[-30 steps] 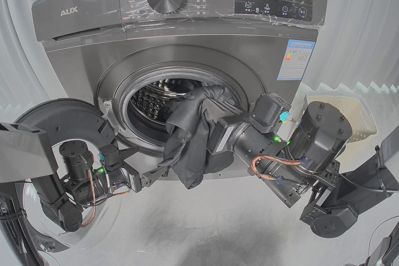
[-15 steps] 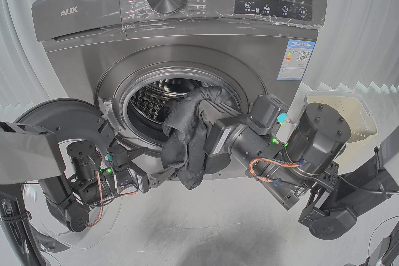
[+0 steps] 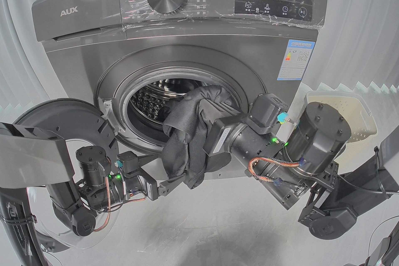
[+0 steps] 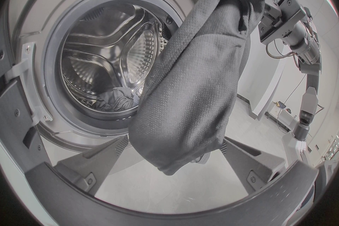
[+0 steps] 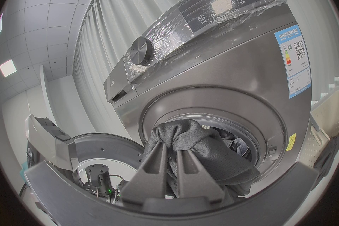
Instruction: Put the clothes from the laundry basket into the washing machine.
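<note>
A dark grey garment (image 3: 189, 134) hangs at the mouth of the washing machine (image 3: 174, 55) drum. My right gripper (image 5: 173, 154) is shut on its bunched top, just in front of the opening. The loose lower end (image 4: 176, 138) dangles below the door ring. Under it, my left gripper (image 4: 176, 163) stands open, one finger on each side of the hanging hem. Another dark garment (image 4: 114, 100) lies inside the drum. The cream laundry basket (image 3: 357, 113) stands to the right of the machine, behind my right arm.
The round machine door (image 3: 62, 121) is swung open to the left, close behind my left arm. A dark cloth (image 5: 328, 159) hangs at the basket's (image 5: 323, 120) side. Bare grey floor (image 3: 199, 221) lies in front of the machine.
My left gripper has moved right and a little down, coming in under the garment's hanging end. The right gripper has stayed in place with the garment, which hangs much as before.
</note>
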You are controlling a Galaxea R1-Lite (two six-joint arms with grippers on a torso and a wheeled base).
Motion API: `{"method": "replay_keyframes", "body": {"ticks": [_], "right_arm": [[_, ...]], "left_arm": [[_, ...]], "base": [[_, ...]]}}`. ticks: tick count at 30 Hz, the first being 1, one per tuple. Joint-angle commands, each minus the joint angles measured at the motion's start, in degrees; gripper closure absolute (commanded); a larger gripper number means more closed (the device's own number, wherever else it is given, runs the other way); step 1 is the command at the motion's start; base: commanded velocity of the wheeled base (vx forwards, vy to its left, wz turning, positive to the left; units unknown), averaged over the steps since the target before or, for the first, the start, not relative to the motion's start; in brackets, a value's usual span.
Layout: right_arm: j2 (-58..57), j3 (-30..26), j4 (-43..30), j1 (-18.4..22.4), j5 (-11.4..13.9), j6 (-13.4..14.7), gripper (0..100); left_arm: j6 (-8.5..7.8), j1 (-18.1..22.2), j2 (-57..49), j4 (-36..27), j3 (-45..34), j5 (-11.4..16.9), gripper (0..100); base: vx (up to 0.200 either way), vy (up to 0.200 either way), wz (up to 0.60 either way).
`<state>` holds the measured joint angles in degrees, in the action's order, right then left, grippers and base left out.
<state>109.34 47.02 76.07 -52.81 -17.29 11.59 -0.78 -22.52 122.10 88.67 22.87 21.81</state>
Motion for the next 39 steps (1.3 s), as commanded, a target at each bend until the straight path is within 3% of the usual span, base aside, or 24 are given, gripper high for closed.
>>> {"method": "replay_keyframes", "body": {"ticks": [1, 6, 13, 19, 35, 39], "right_arm": [[0.09, 0.0, 0.04, -0.01, -0.03, 0.01, 100], [0.0, -0.09, 0.04, -0.01, -0.03, 0.01, 100], [0.09, -0.26, 0.13, -0.01, -0.03, 0.01, 100], [0.09, -0.17, 0.13, -0.1, -0.03, 0.01, 100], [1.23, -0.09, 0.48, -0.01, -0.03, -0.08, 100], [2.02, 0.09, 0.48, -0.1, -0.03, -0.17, 100]], "left_arm": [[0.16, -0.6, 2.0, 0.01, 1.74, -0.28, 0], [0.43, 0.1, 2.79, 0.01, 3.5, -3.09, 0], [0.43, 2.74, 2.44, 0.01, 4.38, -4.67, 0], [0.34, 4.94, 2.18, 0.01, 4.73, -4.67, 0], [0.6, 4.5, -0.72, 0.1, 5.61, -5.46, 0], [0.52, 2.74, -0.55, 0.1, 5.52, -5.37, 0]], "base": [[0.0, 0.0, 0.0], [0.0, 0.0, 0.0], [0.0, 0.0, 0.0], [0.0, 0.0, 0.0], [0.0, 0.0, 0.0], [0.0, 0.0, 0.0]]}}
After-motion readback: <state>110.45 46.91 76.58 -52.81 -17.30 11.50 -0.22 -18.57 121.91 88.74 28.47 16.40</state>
